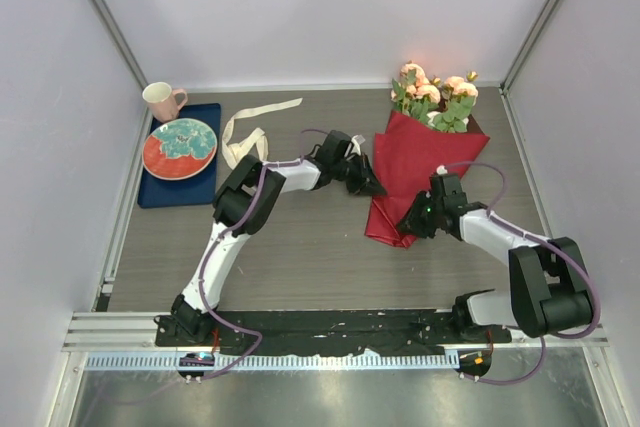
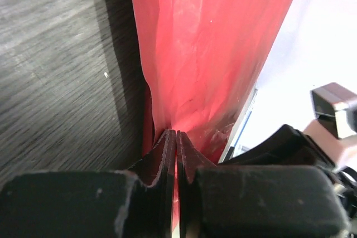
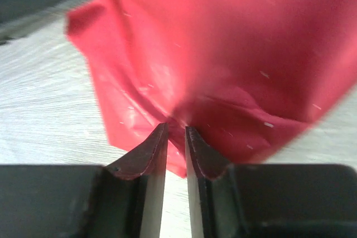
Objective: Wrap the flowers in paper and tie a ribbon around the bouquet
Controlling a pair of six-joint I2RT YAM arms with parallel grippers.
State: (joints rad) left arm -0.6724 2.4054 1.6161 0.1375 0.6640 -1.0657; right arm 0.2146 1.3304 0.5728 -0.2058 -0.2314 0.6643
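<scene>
Bouquet (image 1: 428, 147): lies on the right half of the table, with the flowers (image 1: 437, 92) toward the far wall and the pointed foot of the wrap toward the near edge.
Paper (image 1: 425, 172): folded into a red cone over the stems. The sheet looks springy, so I judge both arms are on it to stop the folds from opening.
Left gripper (image 2: 176, 133): at the cone's left flap, jaws pressed together with a sliver of red sheet between them, pinching that edge.
Right gripper (image 3: 177, 127): at the near foot of the cone, jaws a thin slit apart, tips against a crease. I cannot tell whether they truly pinch it.
Ribbon (image 1: 250, 132): loose on the table to the left of the bouquet, apart from both grippers and not yet tied.
Tray (image 1: 170, 194): dark blue, at the far left just left of the ribbon, carrying a plate (image 1: 180, 147), with a mug (image 1: 163, 100) at its far corner.
</scene>
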